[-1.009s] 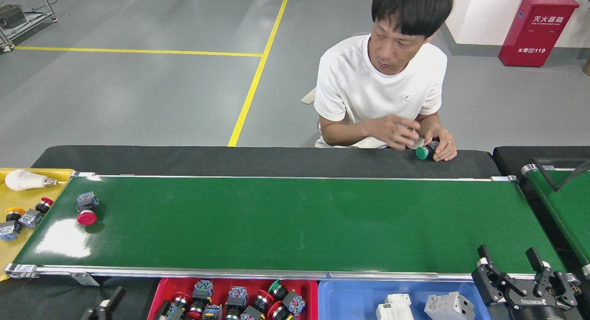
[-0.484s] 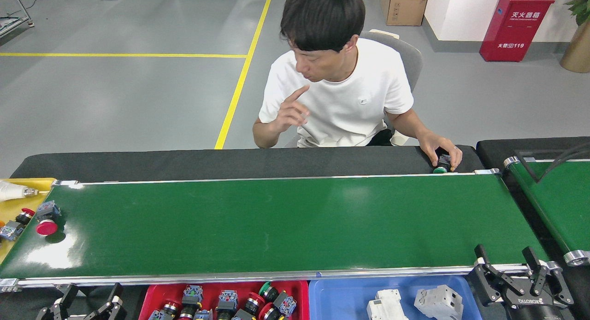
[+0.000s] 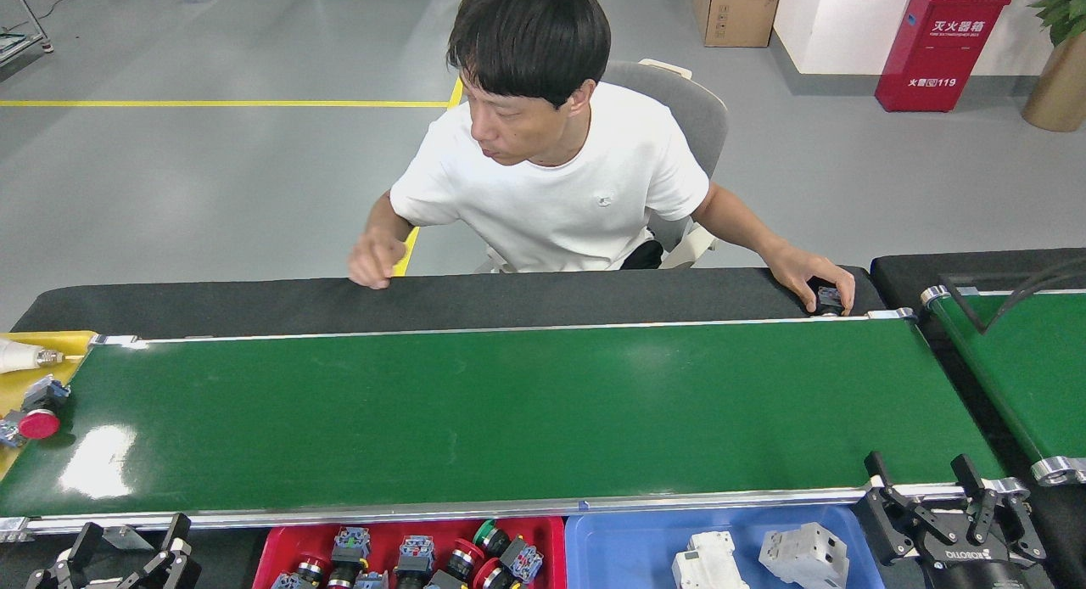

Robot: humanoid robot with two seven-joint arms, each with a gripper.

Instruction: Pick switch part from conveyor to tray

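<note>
Belt: the conveyor [image 3: 509, 411] runs glossy and bare across its whole middle.
Switch part: one red-capped switch part [image 3: 36, 412] sits at the belt's far left end, right at the roller, red cap facing the near side, grey body behind it, so its long axis runs across the belt.
Left claw: the left claw [image 3: 127, 548] hangs below the near rail, fingers spread, nothing in it; the part lies up and to its left, and this looks like the nearer arm by far.
Right claw: the right claw [image 3: 946, 508] is open and empty too, well apart at the opposite end.
Tray: the red tray [image 3: 276, 545] already holds switch parts, just right of the left claw.
Person: a hand [image 3: 813, 275] cups another part at the far rail.
Writing: "119" on the red cabinet [image 3: 937, 46]; the right claw's lettering is too small to read.
</note>
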